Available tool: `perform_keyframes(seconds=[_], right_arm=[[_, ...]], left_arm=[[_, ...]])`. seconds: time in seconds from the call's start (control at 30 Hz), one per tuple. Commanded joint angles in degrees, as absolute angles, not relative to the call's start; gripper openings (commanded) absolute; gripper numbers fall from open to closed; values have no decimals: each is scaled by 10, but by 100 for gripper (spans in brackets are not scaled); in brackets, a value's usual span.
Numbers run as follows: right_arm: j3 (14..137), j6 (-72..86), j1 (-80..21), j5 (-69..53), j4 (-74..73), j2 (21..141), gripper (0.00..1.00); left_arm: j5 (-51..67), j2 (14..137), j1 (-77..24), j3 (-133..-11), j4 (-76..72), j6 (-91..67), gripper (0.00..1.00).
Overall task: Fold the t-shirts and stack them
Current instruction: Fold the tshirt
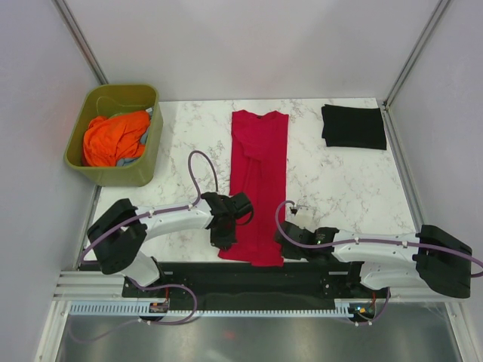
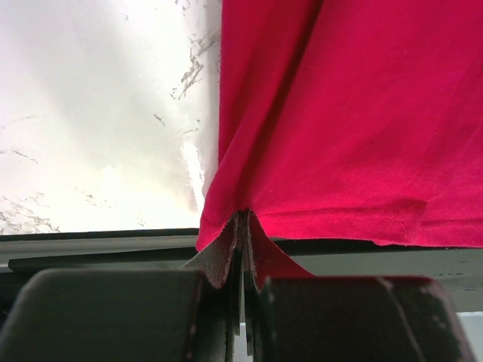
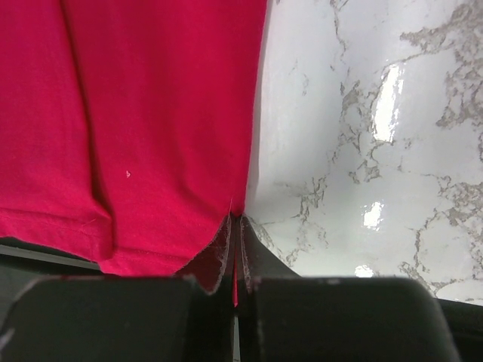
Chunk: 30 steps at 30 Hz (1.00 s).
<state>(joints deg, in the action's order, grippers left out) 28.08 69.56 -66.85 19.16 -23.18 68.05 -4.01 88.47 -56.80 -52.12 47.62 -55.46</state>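
Currently pinching the crimson t-shirt (image 1: 259,177) at both near hem corners: left jaws pressed together on the left corner, right jaws pressed together on the right one. Lying lengthwise down the middle of the marble desk (image 1: 339,188), folded into a narrow strip, collar far, hem at the near edge. Folded black t-shirt (image 1: 353,127) flat at the far right corner, well apart. Olive tub (image 1: 128,175) at far left, holding orange cloth (image 1: 113,139).

The tub (image 1: 121,175) sits far left, strip-folded shirt (image 1: 259,173) centre, folded shirt (image 1: 353,127) far right.
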Motion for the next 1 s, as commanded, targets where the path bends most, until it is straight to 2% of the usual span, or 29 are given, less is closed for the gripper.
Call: perform_keyframes(seconds=[0.0,0.4,0.67,0.83,0.97], right_arm=[[277,706,-666,200,-246,669,0],[276,708,-667,202,-247,667,0],[280,708,-667,201,-249,664,0],[283,708,-667,200,-248,661,0],[280,708,-666,198,-248,652,0]], left_arm=[[-51,865,-563,-519,490,-545,2],[-38,875,-562,-494,488,-551,3],[-19,850,-555,-501,488,-537,33],[13,821,-505,-487,463,-505,33],[54,795,-465,-454,431,-488,29]])
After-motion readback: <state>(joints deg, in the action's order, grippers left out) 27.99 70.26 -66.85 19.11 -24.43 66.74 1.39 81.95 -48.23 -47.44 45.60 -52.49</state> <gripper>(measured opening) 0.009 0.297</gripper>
